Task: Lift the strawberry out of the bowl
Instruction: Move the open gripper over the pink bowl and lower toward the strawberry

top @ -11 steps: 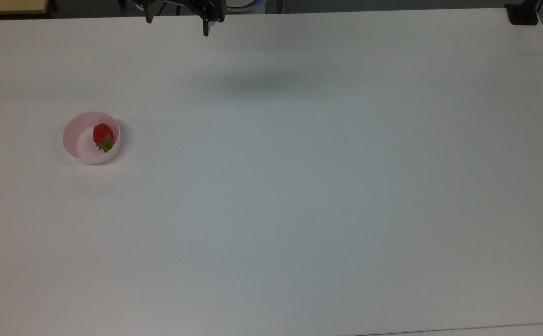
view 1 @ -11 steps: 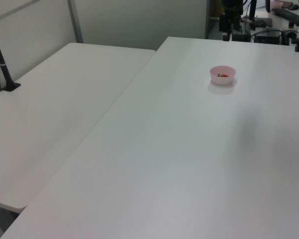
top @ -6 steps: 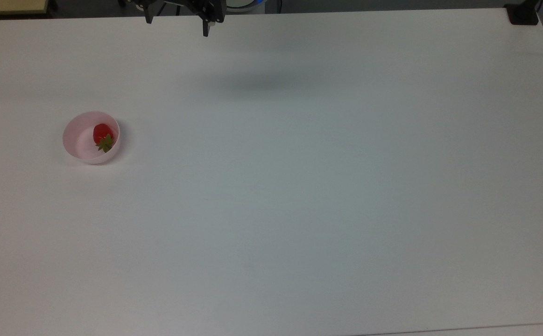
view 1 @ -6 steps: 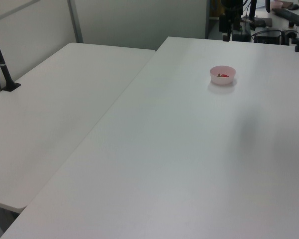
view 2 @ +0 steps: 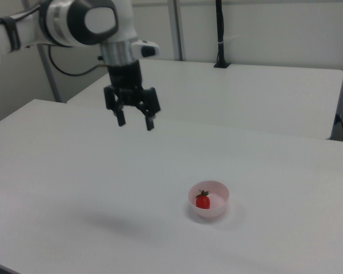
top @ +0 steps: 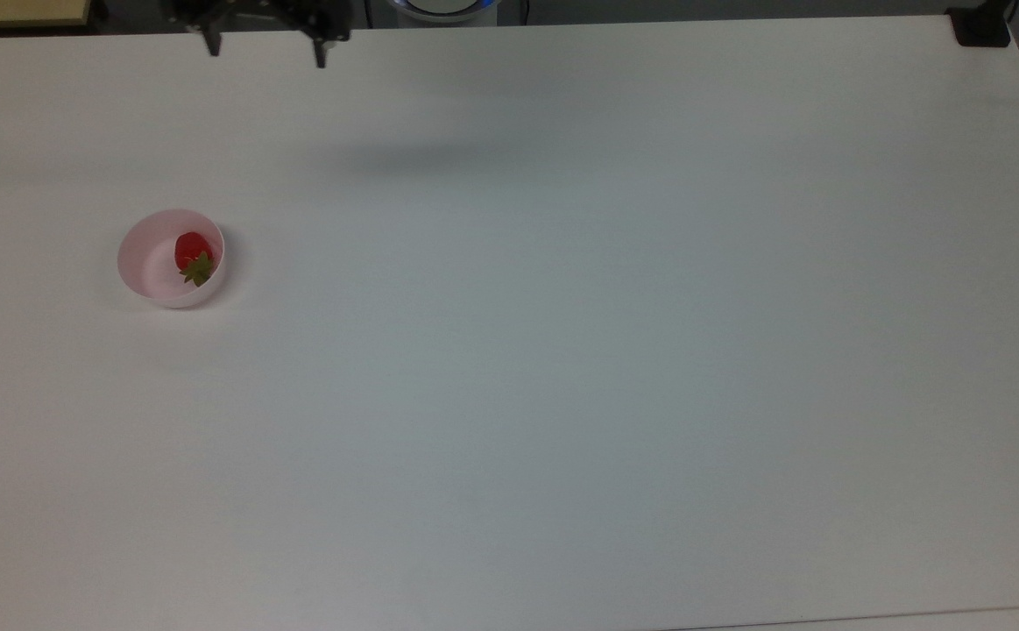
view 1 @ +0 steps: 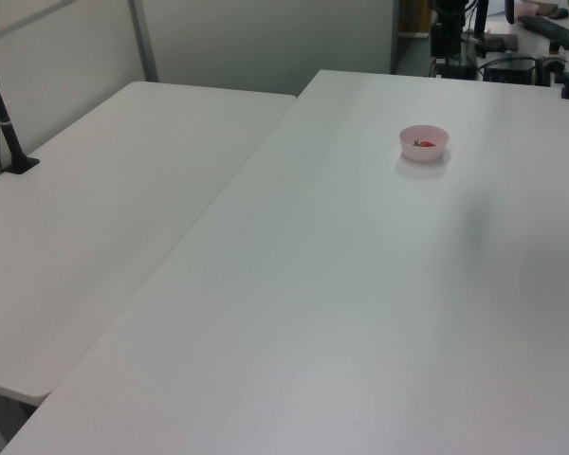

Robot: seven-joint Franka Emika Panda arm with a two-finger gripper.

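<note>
A small red strawberry with a green cap lies inside the pale pink bowl on the white table, at the top view's left. In the right view the strawberry stands cap-up in the bowl. The left view has the bowl far back with the strawberry in it. My gripper hangs open and empty, high above the table, well to the right view's left of the bowl. In the top view the gripper sits at the top edge. The left view catches it behind the bowl.
A second white table adjoins at the left view's left, with a black post on it. A black clamp sits at the top view's top right corner. Cables and gear lie beyond the table's far end.
The gripper has shifted toward the top view's left along the top edge, and its shadow on the table moved with it. Bowl and strawberry have not moved.
</note>
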